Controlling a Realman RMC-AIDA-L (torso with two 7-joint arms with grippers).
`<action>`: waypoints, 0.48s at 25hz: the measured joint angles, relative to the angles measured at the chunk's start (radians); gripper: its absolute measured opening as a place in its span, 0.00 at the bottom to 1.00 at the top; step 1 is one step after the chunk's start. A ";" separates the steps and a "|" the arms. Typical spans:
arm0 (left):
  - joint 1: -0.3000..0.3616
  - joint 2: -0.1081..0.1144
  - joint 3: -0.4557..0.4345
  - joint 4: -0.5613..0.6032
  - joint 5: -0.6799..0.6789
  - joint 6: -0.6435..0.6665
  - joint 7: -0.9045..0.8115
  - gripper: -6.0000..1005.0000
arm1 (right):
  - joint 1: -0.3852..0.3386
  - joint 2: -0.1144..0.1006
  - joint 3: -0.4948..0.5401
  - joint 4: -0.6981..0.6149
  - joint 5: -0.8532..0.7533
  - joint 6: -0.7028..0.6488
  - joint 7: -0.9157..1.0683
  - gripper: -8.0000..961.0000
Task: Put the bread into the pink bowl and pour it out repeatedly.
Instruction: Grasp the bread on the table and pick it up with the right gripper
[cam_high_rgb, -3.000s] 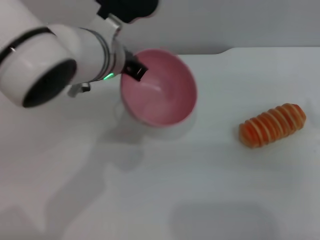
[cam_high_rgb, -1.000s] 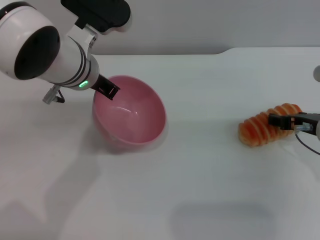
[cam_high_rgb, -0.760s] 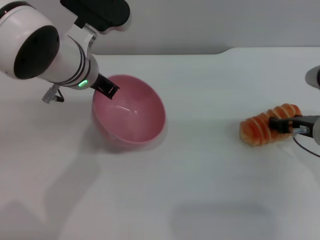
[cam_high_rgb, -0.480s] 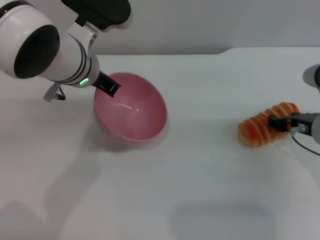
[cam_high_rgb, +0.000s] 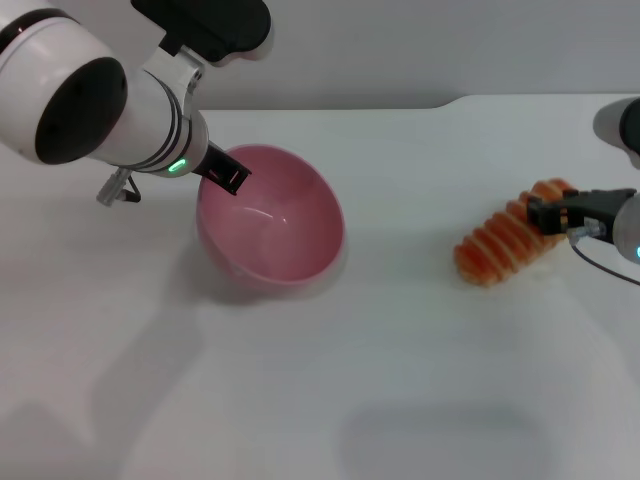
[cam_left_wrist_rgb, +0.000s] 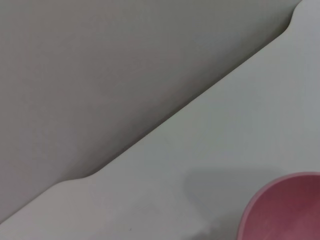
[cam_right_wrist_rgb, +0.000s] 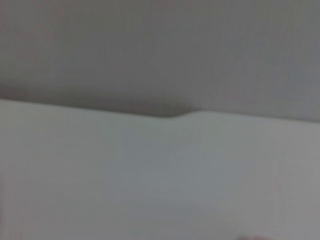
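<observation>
The pink bowl (cam_high_rgb: 280, 230) stands on the white table (cam_high_rgb: 400, 380) at the left of centre, tipped slightly towards me. My left gripper (cam_high_rgb: 226, 177) is shut on the bowl's back-left rim, with one dark finger inside the rim. A part of the bowl's rim also shows in the left wrist view (cam_left_wrist_rgb: 285, 210). The ridged orange-tan bread (cam_high_rgb: 495, 240) lies at the right, angled, with its far right end raised. My right gripper (cam_high_rgb: 552, 212) is closing on that end. The right wrist view shows only table and wall.
The table's back edge (cam_high_rgb: 330, 108) runs along a grey wall, with a step up (cam_high_rgb: 455, 100) at the right. Bare white tabletop lies between the bowl and the bread and along the front.
My right gripper came in from the right, began closing on the bread's right end, and has pulled it left and tilted it up. The bowl, held by my left gripper, shifted slightly left.
</observation>
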 joint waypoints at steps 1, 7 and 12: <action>0.001 0.000 0.000 0.000 0.000 0.000 -0.002 0.05 | -0.006 0.000 -0.003 -0.020 0.000 0.000 0.000 0.44; -0.002 0.000 0.017 -0.017 -0.024 0.025 -0.005 0.04 | -0.017 -0.002 -0.024 -0.168 -0.027 0.040 -0.003 0.39; -0.006 -0.001 0.023 -0.026 -0.027 0.026 -0.005 0.04 | -0.019 -0.001 -0.029 -0.192 -0.044 0.041 0.001 0.18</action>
